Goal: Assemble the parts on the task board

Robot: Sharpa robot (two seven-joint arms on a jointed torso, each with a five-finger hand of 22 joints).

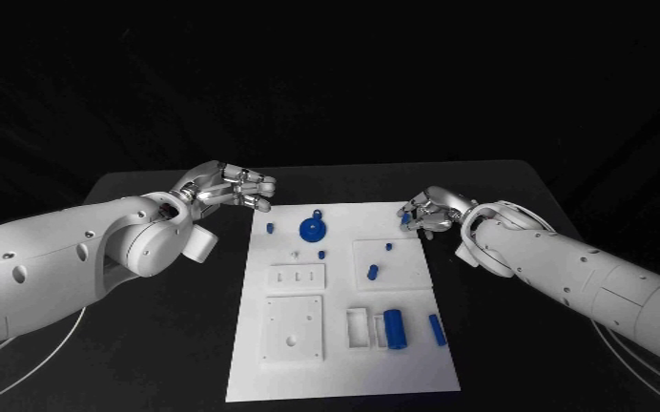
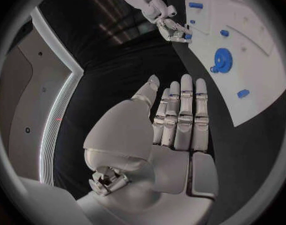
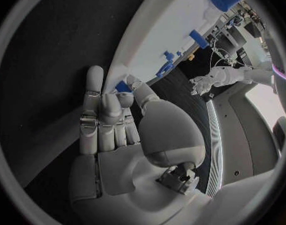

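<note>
A small blue part (image 1: 407, 222) is pinched by the right robot hand (image 1: 429, 212) at the far right corner of the task board (image 1: 344, 355); the left robot hand (image 1: 234, 187) is held spread and empty beside the board's far left corner

No readable text, labels or numbers, board marks perhaps too small

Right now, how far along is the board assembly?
Early. Done: nothing clearly seated that I can confirm. In hand: the right hand pinches a small blue part at the task board edge; the left hand holds nothing. Left: gear and other parts still lie loose.
</note>
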